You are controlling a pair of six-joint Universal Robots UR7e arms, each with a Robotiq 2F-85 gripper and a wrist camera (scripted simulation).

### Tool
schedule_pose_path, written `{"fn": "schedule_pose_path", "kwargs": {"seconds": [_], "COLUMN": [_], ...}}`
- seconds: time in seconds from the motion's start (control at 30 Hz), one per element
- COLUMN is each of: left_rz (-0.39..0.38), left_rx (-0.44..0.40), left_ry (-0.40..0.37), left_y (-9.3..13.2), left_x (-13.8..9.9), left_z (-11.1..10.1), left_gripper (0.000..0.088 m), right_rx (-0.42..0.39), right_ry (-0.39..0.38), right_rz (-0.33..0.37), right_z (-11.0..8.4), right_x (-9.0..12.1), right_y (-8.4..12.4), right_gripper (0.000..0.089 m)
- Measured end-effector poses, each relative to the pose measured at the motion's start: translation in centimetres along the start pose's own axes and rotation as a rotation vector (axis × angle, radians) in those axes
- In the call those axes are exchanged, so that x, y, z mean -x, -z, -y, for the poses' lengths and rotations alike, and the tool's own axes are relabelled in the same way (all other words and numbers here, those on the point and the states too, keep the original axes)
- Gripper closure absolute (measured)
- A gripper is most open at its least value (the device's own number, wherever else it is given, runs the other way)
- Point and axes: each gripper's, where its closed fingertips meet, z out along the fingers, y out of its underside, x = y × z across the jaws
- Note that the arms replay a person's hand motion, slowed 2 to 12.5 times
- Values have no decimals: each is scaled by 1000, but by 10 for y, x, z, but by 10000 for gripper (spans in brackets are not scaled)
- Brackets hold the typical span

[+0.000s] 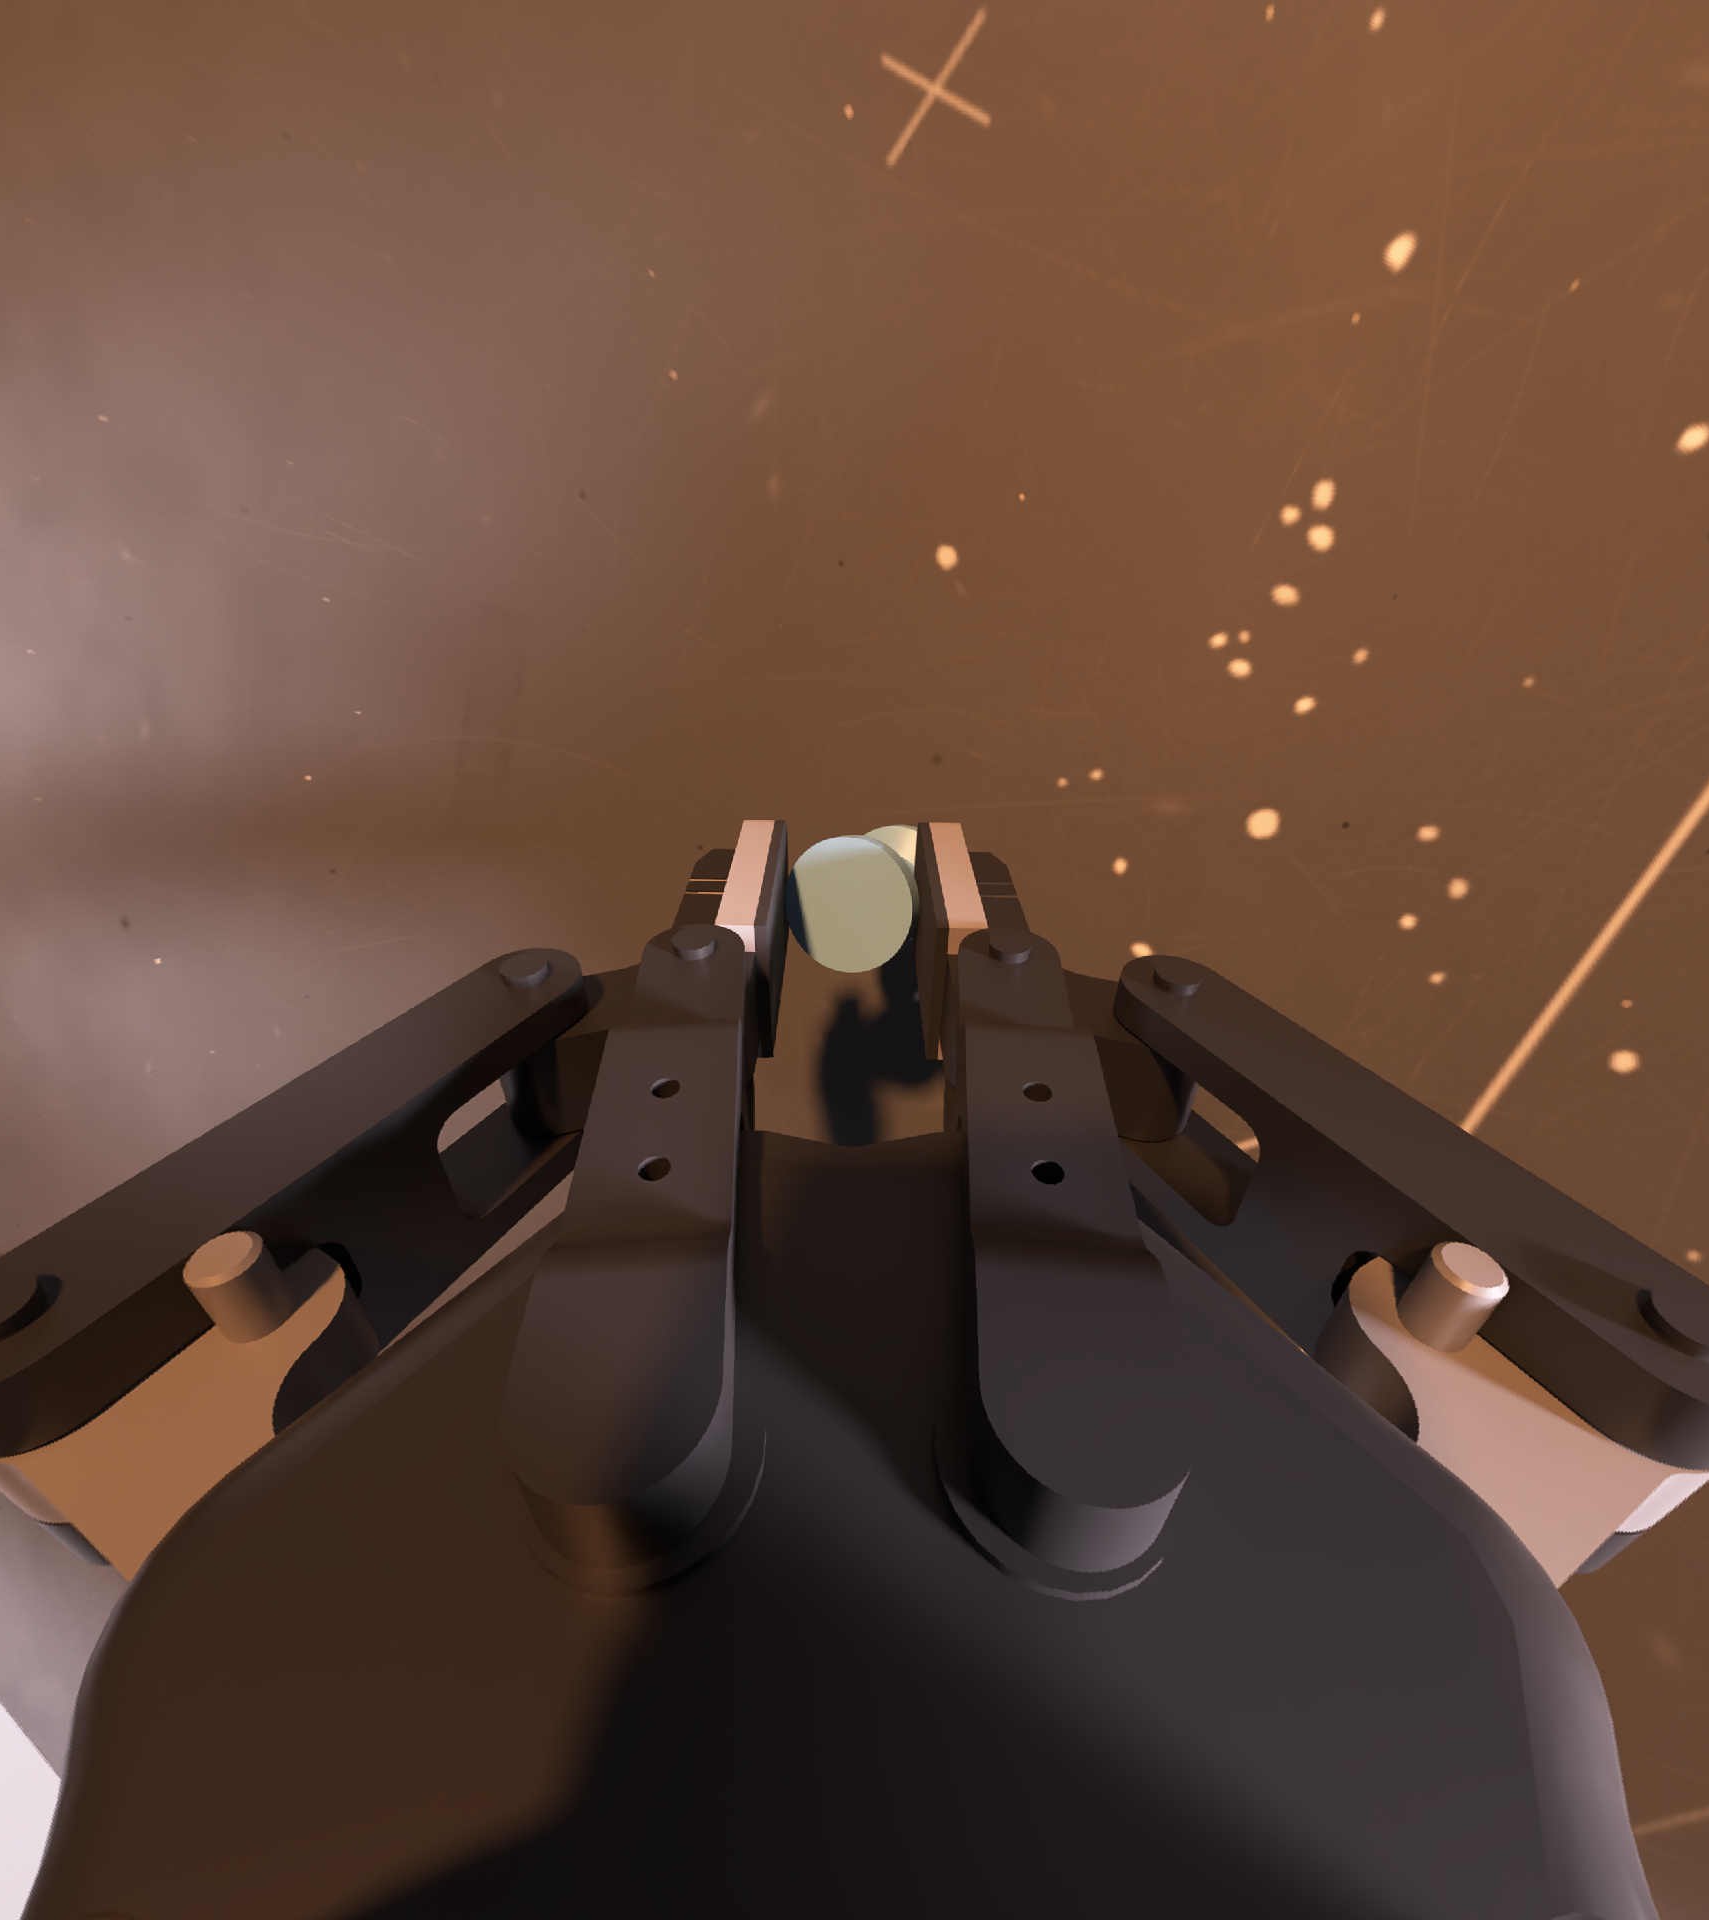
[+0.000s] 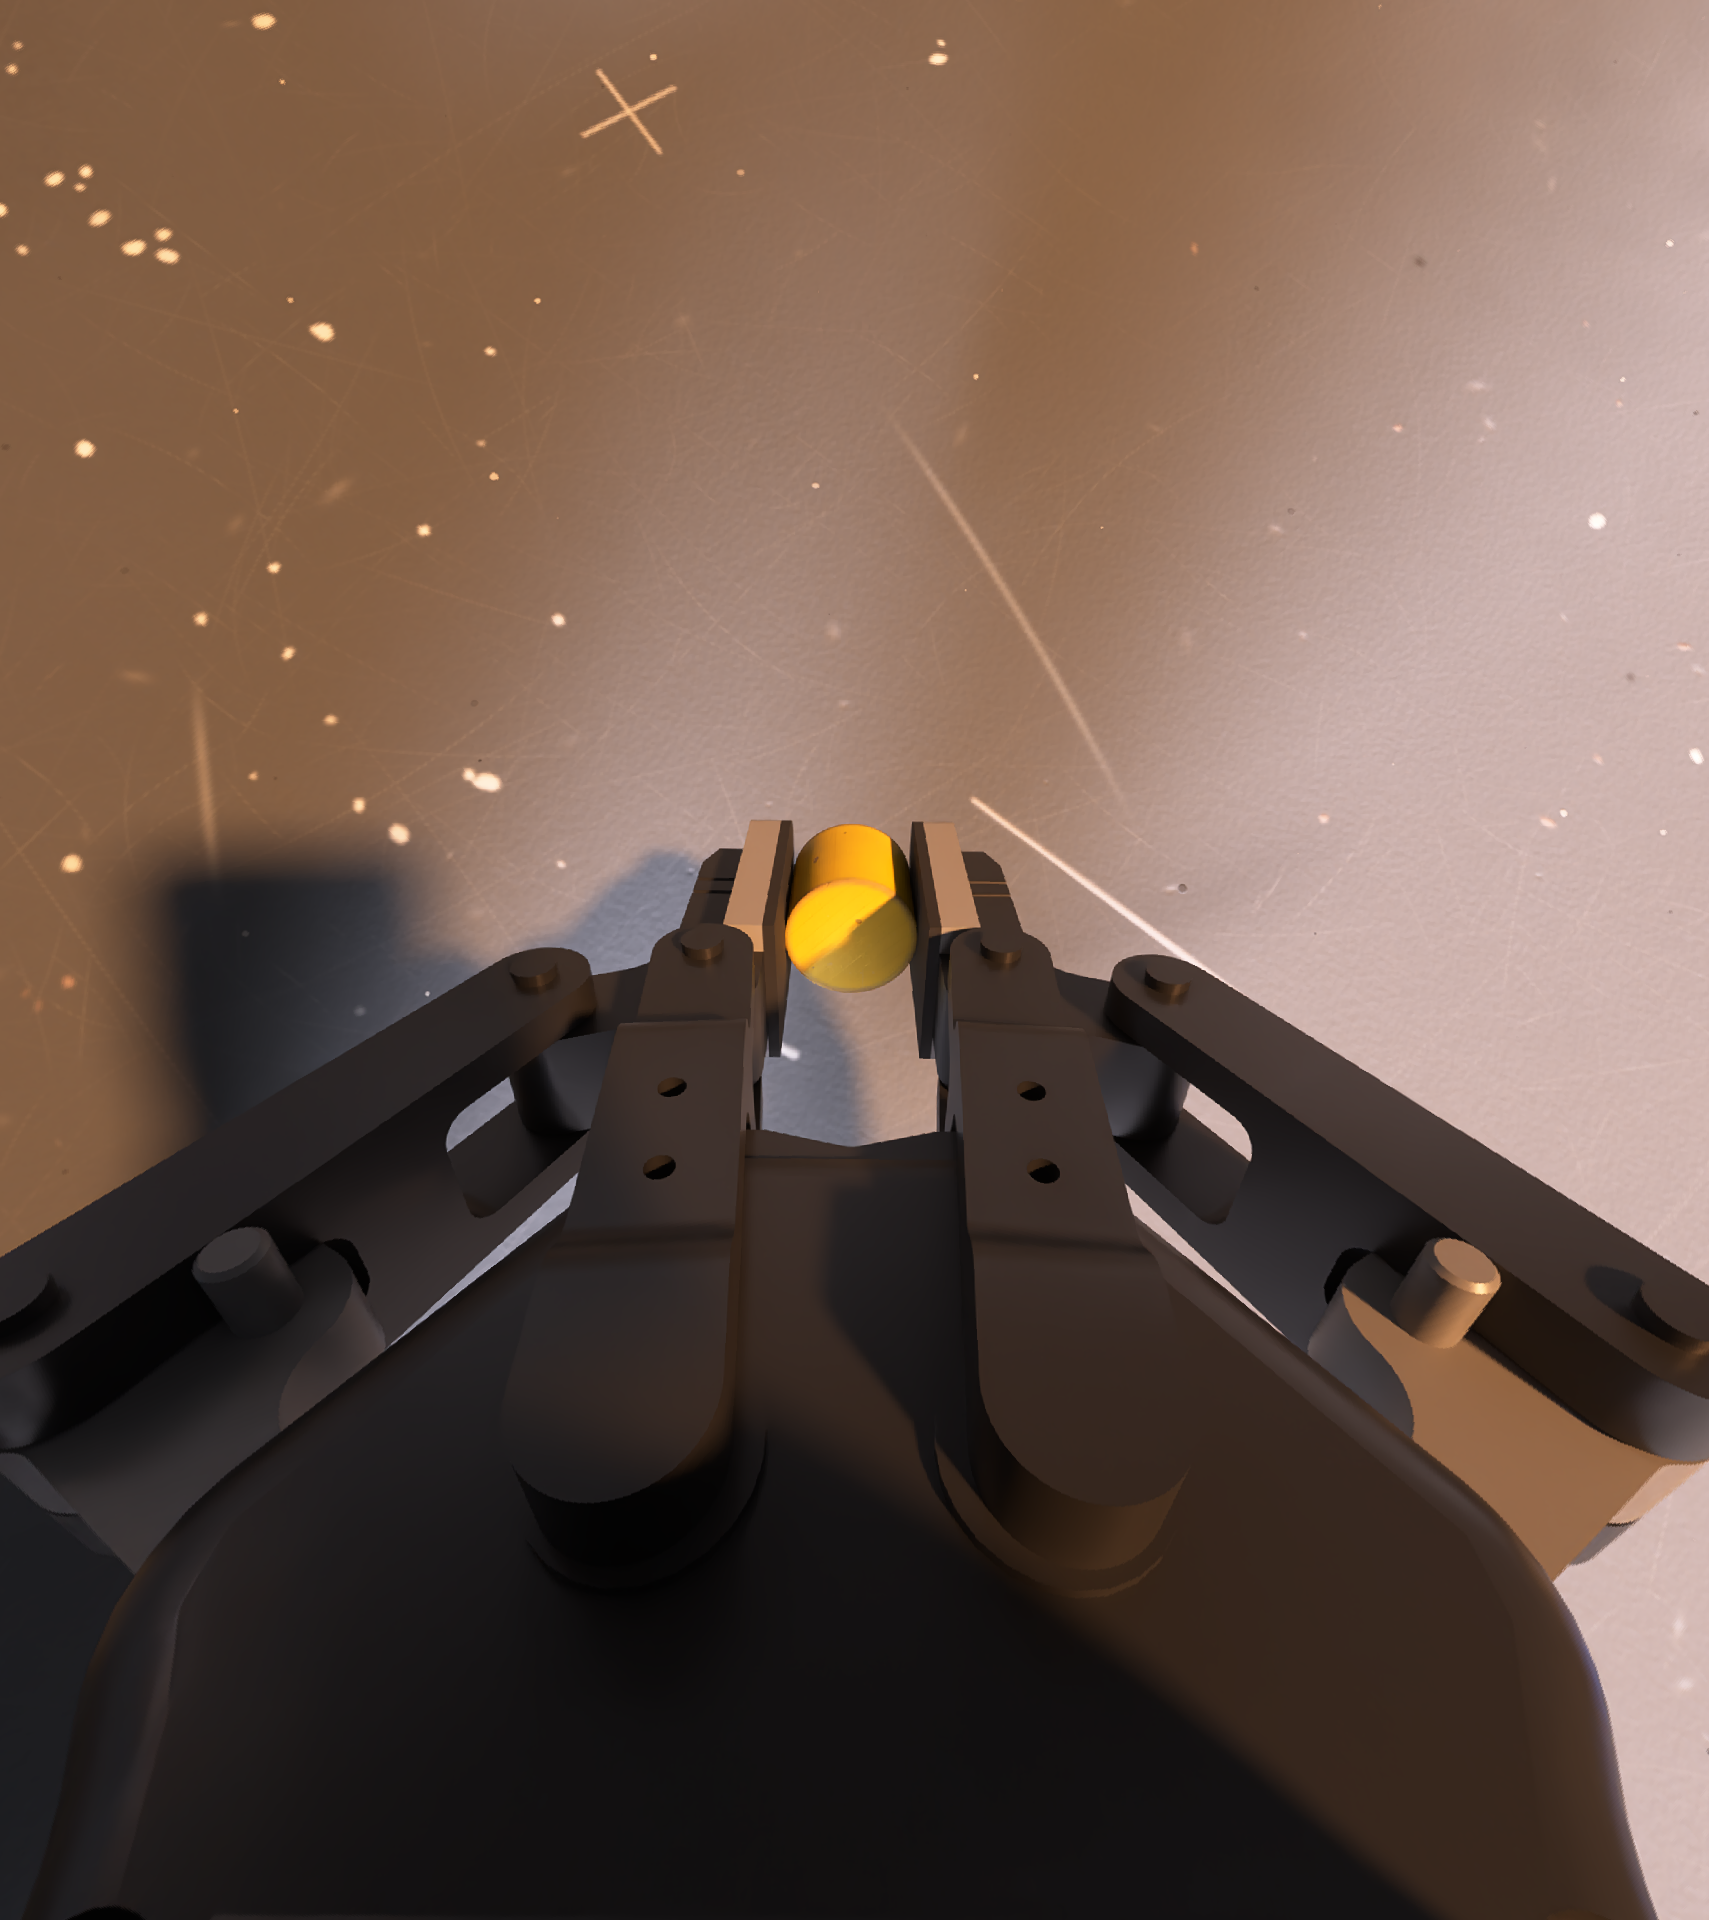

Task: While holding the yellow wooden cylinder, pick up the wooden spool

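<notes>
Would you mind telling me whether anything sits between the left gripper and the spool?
Nothing visible does: the left gripper already has its fingers closed on the spool, while the right gripper holds the yellow cylinder.

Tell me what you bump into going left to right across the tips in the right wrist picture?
Left finger pad → yellow cylinder → right finger pad, all over the scratched brown table. The right tool is squeezing the cylinder.

one wooden spool (image 1: 852, 904); one yellow wooden cylinder (image 2: 850, 914); two claws, left claw (image 1: 852, 883) and right claw (image 2: 850, 883)
</notes>
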Motion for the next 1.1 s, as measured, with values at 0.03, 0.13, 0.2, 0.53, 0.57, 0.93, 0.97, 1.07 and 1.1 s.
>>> {"fn": "schedule_pose_path", "kwargs": {"seconds": [0.03,0.13,0.2,0.53,0.57,0.93,0.97,1.07,1.1], "left_rz": [7,30,50,88,82,-27,-40,-82,-93], "left_rx": [-9,-34,-57,-217,-234,-325,-327,-329,-329], "left_ry": [5,14,19,12,4,-136,-146,-182,-192], "left_y": [4,19,31,91,95,101,98,89,85], "left_x": [1,5,7,-9,-14,-89,-96,-118,-124], "left_z": [2,10,18,79,87,164,169,184,189], "left_gripper": [662,662,662,662,662,662,662,662,662], "right_rx": [0,0,0,-1,-1,-4,-5,-6,-7], "right_ry": [0,-1,-1,-3,-3,-4,-4,-6,-6], "right_rz": [0,0,-1,2,2,5,5,7,8], "right_z": [0,0,0,0,0,0,0,0,0], "right_x": [0,0,0,0,0,0,0,0,0], "right_y": [0,0,0,0,0,0,0,0,0], "right_gripper": [694,694,694,694,694,694,694,694,694]}}
